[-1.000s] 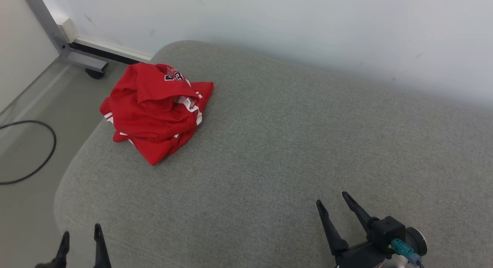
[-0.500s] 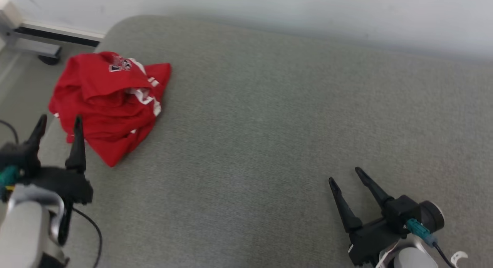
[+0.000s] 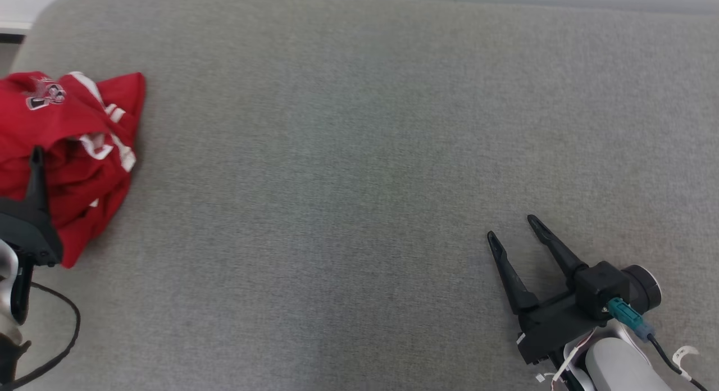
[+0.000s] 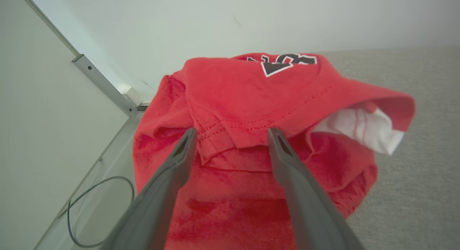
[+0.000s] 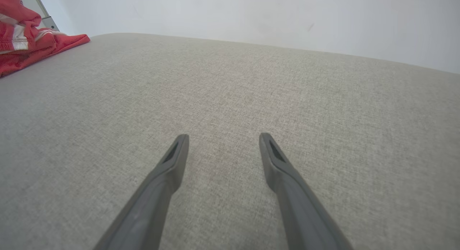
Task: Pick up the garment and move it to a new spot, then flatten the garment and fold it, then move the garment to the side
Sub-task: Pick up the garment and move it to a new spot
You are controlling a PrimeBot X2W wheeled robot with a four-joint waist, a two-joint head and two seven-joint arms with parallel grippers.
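Observation:
The garment [image 3: 73,149] is a crumpled red shirt with white trim and a dark print, heaped at the far left of the grey cushion [image 3: 348,155]. In the left wrist view my left gripper [image 4: 231,133] stands open right at the garment [image 4: 251,95], its fingertips either side of a stitched hem fold; I cannot tell whether they touch it. One left finger [image 3: 37,177] shows against the red cloth at the head view's left edge. My right gripper [image 3: 511,227] is open and empty low over the cushion at the lower right, far from the garment [image 5: 25,45].
A pale wall runs behind the cushion. Past the cushion's left end are a metal frame post [image 4: 104,84] and a dark cable loop [image 4: 72,207] on the floor. Bare cushion [image 5: 230,84] stretches between the garment and my right gripper [image 5: 223,136].
The head camera has swung, pushing the garment to the picture's left edge. My left gripper has come up from the near edge to the garment. Both grippers stayed open.

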